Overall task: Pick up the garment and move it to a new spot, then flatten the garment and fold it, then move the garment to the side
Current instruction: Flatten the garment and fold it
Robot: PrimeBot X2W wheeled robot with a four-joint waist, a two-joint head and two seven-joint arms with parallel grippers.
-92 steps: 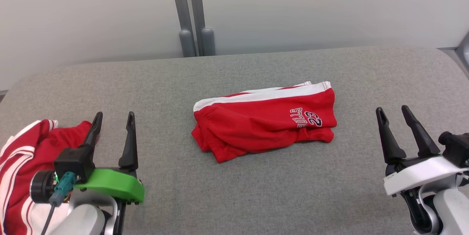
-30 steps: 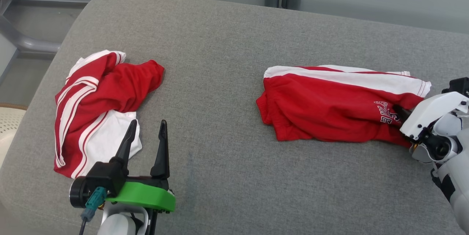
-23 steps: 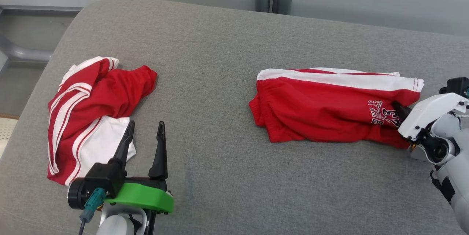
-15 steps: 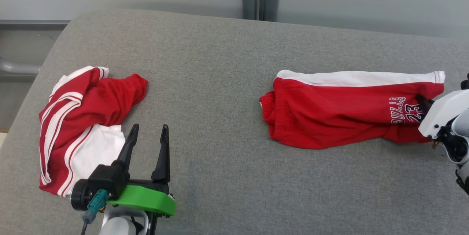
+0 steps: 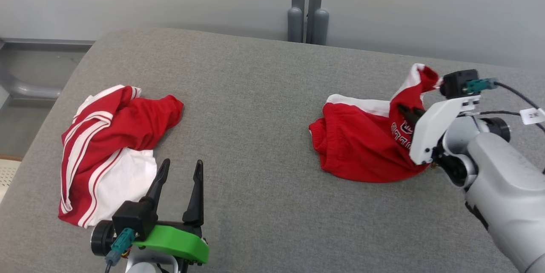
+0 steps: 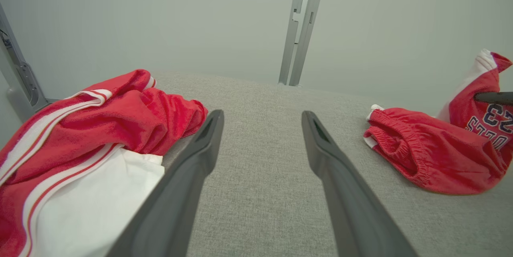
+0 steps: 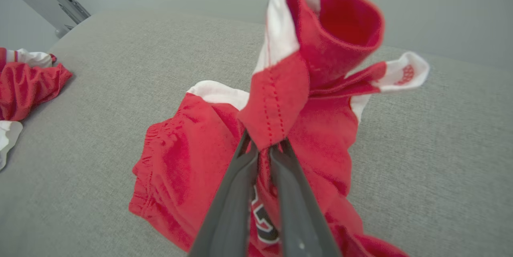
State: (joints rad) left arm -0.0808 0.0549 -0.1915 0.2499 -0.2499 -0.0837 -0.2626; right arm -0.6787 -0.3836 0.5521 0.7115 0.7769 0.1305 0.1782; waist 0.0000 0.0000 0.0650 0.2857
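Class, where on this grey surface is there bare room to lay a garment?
Free: the middle strip of the grey surface between the crumpled garment and the red shorts. Crowded: the left end, and the right end where the right gripper pinches the shorts.

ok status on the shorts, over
Right gripper shut on red shorts, leg end lifted. Left gripper open, empty. Crumpled red-and-white garment lies apart at left.

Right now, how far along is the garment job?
Done: the right gripper is shut on a leg hem of the red shorts. In hand: that end is raised; the waistband end lies on the grey surface. Left: finishing the fold, setting aside. The left gripper is open beside the crumpled garment.
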